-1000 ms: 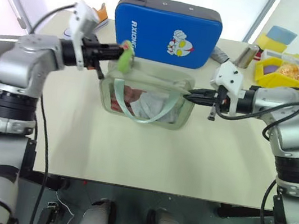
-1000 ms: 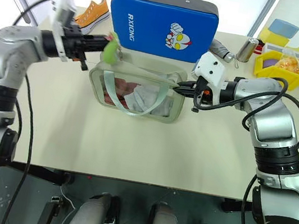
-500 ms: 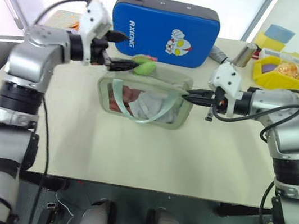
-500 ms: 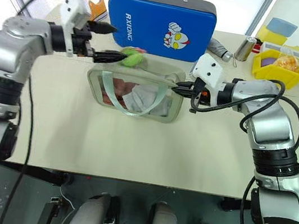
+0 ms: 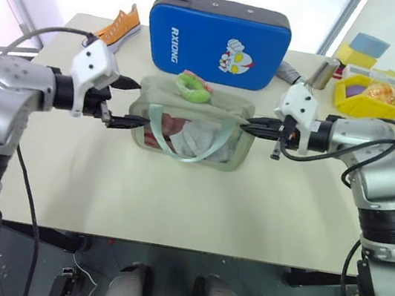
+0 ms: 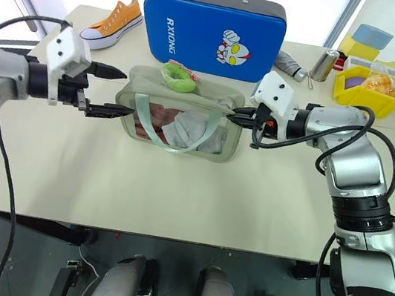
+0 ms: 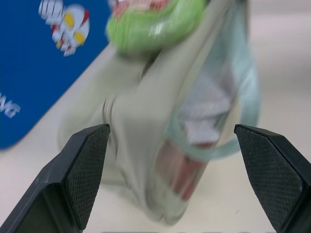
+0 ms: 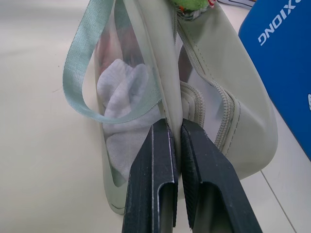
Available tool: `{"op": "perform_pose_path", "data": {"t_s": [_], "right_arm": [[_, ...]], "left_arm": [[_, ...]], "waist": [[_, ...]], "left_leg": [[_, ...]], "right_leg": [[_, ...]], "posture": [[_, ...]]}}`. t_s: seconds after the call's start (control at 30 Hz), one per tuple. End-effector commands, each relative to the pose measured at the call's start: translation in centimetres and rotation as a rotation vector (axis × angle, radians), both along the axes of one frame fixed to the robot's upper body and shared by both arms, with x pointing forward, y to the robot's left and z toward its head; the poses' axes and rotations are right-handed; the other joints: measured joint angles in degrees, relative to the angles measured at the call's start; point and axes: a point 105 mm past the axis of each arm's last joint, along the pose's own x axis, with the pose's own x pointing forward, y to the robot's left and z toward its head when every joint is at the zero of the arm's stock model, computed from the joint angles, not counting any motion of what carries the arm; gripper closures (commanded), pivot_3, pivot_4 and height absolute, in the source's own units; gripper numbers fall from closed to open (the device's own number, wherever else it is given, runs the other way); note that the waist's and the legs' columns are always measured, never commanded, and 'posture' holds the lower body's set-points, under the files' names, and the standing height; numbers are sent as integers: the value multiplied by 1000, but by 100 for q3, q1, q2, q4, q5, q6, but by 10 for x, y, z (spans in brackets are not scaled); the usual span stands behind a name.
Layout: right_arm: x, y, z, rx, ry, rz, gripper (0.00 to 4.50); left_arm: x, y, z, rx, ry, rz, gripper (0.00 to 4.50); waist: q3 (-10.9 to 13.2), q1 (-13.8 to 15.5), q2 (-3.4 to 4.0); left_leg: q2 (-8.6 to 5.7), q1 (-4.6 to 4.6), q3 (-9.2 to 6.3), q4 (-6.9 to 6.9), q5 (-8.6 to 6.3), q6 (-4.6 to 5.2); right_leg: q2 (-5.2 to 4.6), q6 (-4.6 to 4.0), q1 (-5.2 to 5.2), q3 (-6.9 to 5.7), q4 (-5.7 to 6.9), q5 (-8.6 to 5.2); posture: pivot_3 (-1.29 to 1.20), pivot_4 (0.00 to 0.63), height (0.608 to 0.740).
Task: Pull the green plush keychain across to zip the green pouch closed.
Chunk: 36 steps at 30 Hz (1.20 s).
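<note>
Right claw — on green pouch

Lab-like test setup: beige table, assorted props, yellow bin, blue case.

Sage-green pouch, mint loop handle; lime plush keychain with pink; blue case with cartoon print; orange sneaker; beige table.

We note the left tool has let go of the green plush keychain and pulled back to the green pouch's left end, fingers spread wide. The keychain now lies loose on the pouch's top, further along.
</note>
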Motion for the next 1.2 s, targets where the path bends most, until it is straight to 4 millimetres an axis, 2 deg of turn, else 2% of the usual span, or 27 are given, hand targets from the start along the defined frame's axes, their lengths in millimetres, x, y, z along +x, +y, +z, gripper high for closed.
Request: {"op": "perform_pose_path", "data": {"t_s": [0.03,0.1,0.2,0.27,0.3,0.43,0.53,0.63,0.73,0.8,0.87,0.97,1.07,1.2], "right_arm": [[-1,5,12,6,-41,23,4500],[-1,5,13,6,-41,22,4500],[-1,6,15,9,-43,24,4500],[-1,8,17,13,-46,26,4500],[-1,8,19,16,-49,26,4500],[-2,10,25,39,-41,25,4500],[-2,8,31,32,-49,17,3443],[-4,10,45,45,-64,30,2057],[-8,28,62,123,-67,73,2057],[-9,48,67,175,-65,110,2057],[-6,68,67,209,-66,128,2057],[2,87,63,222,-70,130,2057],[13,97,53,183,-80,116,2057],[20,98,49,158,-93,107,2057]], "left_arm": [[7,2,3,23,-80,43,637],[9,2,3,14,-82,38,1476],[11,2,5,-15,-78,41,2932],[11,1,1,-14,-71,38,4083],[12,1,0,-14,-68,38,4473],[12,-1,-3,-18,-52,37,4473],[12,-2,-3,-12,-58,35,4500],[12,-3,-4,1,-60,30,4500],[10,-2,-3,4,-56,22,4500],[10,-2,-3,6,-56,21,4500],[11,-2,-2,5,-59,23,4500],[13,-4,-1,3,-62,21,4500],[13,-9,1,-1,-67,7,4500],[13,-10,3,-5,-70,6,4500]], "waist": [[0,-3,0],[0,-10,0],[0,-7,0],[0,-5,0],[0,-4,0],[0,3,0],[0,3,0],[0,2,1],[0,0,1],[0,-2,1],[0,-6,1],[0,2,1],[-1,20,1],[-1,15,1]], "left_leg": [[0,0,1,0,0,0],[1,0,2,0,0,0],[1,0,1,0,0,0],[1,0,2,0,0,0],[1,0,2,0,0,0],[1,0,2,0,0,0],[0,0,2,0,0,0],[0,0,2,0,0,0],[1,0,2,0,0,0],[1,0,1,0,0,0],[1,0,2,0,0,0],[0,-1,2,-1,0,0],[-4,-5,1,0,0,0],[-7,-8,-1,0,-1,1]], "right_leg": [[0,0,0,0,0,0],[0,0,0,0,0,0],[1,0,-1,0,1,0],[0,0,-1,0,0,0],[0,0,-1,0,0,0],[-1,0,-1,0,0,0],[-1,0,0,0,0,0],[-1,0,-1,0,1,0],[-1,0,-1,0,1,0],[-1,0,-1,-1,1,0],[-1,0,-1,-1,2,0],[-1,0,-1,-1,2,0],[-3,0,-1,-1,2,0],[-5,0,-2,-2,1,0]], "posture": [[0,150,740],[0,150,740],[0,150,740],[0,150,740],[0,150,740],[0,150,740],[0,150,740],[0,150,740],[0,150,740],[0,150,740],[0,150,740],[0,150,740],[0,150,740],[0,150,740]]}}
